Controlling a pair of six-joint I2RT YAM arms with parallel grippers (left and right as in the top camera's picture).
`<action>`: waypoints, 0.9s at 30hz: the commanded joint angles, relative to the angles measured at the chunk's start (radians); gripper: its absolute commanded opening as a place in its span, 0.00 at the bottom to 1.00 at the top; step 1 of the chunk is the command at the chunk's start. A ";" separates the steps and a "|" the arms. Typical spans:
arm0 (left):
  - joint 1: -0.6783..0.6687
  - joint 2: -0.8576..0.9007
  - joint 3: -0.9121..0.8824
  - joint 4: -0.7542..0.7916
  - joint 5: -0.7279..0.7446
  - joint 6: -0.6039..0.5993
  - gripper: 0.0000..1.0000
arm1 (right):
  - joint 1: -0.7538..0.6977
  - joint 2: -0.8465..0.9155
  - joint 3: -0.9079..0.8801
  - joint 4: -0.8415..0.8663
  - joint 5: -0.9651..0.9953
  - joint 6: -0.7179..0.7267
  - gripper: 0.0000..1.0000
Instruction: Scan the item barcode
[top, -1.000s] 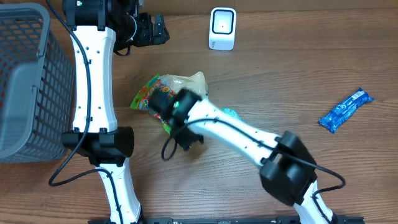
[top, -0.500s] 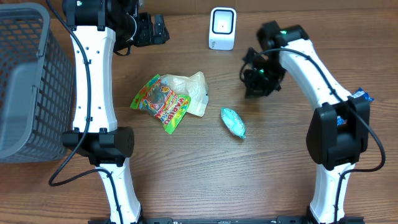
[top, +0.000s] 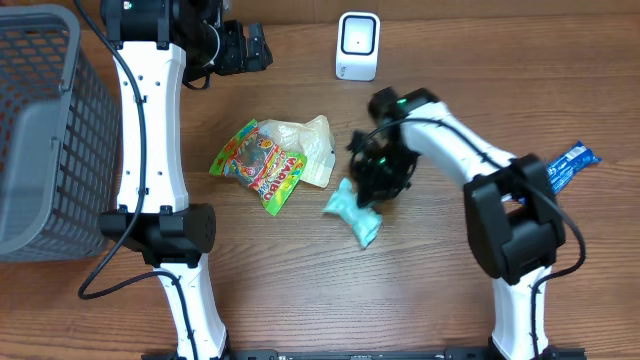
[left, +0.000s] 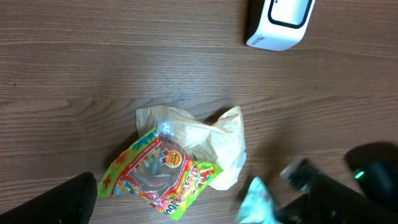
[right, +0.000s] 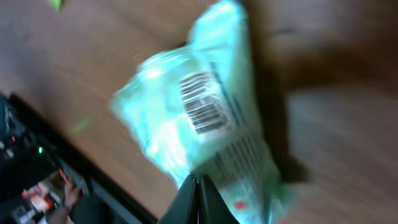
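The right tool (top: 372, 188) is clamped on one end of the teal packet (top: 357, 218), just right of the candy bag (top: 262, 165) and well apart from the scanner (top: 357, 45). The packet's barcode (right: 202, 111) faces the right wrist camera. The left tool (top: 258, 48) stands open near the desk's (top: 300, 290) far edge.

My packet (right: 205, 118): mint green, barcode (right: 202, 106) in black stripes. The bag (top: 258, 165): red, yellow, green. Blue wrapper (top: 565, 165), white scanner (top: 357, 45), grey mesh basket (top: 40, 130).
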 joint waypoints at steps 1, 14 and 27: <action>-0.013 -0.028 -0.002 0.001 -0.002 -0.006 1.00 | 0.079 -0.054 0.002 -0.002 -0.042 -0.004 0.04; -0.013 -0.028 -0.002 0.001 -0.002 -0.006 1.00 | -0.027 -0.185 0.119 -0.047 0.049 0.097 0.12; -0.013 -0.028 -0.002 0.001 -0.002 -0.006 1.00 | 0.043 -0.186 -0.080 0.103 0.038 0.106 0.06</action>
